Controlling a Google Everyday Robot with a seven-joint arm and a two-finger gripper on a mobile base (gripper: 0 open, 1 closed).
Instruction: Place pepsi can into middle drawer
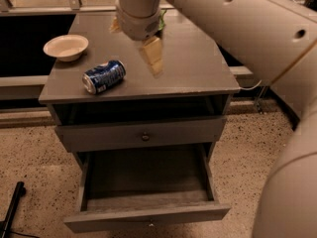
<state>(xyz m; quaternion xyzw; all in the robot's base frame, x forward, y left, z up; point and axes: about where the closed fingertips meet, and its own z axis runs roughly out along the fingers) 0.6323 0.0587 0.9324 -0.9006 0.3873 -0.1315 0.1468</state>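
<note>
The pepsi can (104,76), blue with silver ends, lies on its side on the grey cabinet top (198,63), left of centre. My gripper (152,56) hangs from the big white arm over the middle of the top, just right of the can and slightly behind it, not touching it. The middle drawer (148,214) is pulled out at the bottom of the cabinet, and nothing lies in it.
A beige bowl (66,47) sits at the top's left, behind the can. A shut drawer front with a round knob (144,136) lies above the open drawer, under an open slot. A green item (162,19) peeks out behind the gripper. A black pole (11,207) lies on the floor, lower left.
</note>
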